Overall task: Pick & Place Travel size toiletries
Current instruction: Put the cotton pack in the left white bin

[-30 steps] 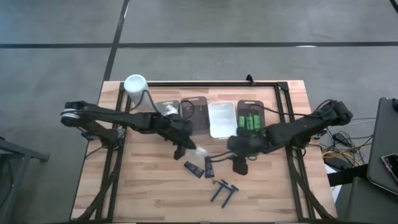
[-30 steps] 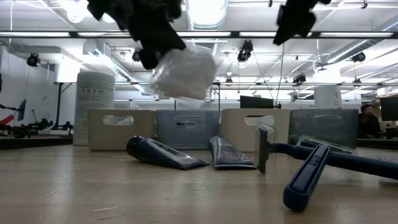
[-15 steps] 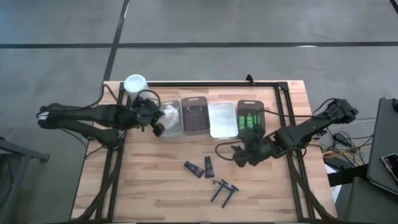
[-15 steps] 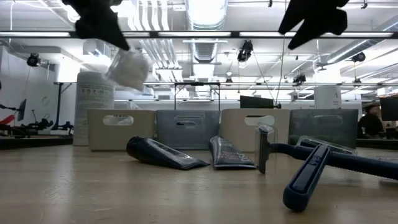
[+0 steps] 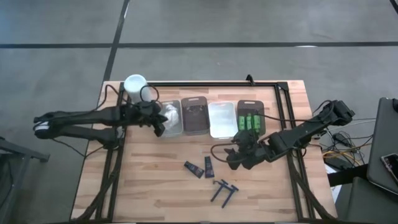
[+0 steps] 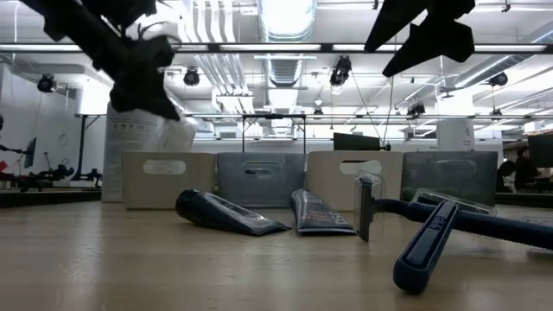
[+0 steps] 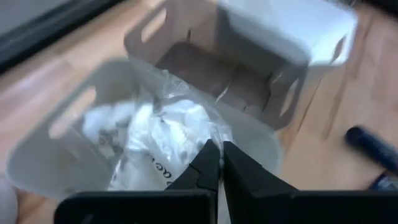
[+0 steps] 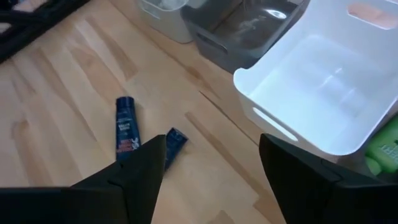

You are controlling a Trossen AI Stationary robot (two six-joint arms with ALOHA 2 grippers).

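On the wooden bench [image 5: 149, 186], I see my left end effector [image 5: 158, 122] stretched over the grey tray [image 5: 171, 127], pinching a white packet [image 7: 155, 137]. My right end effector [image 8: 208, 168] hangs spread wide, grasping nothing.

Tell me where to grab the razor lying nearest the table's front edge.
Take the razor by its long straight handle, coming straight down with the fingers across the handle's width. It lies flat on the table, and the handle looks slimmer and more even than the wide T-head, which sits close beside the second razor.
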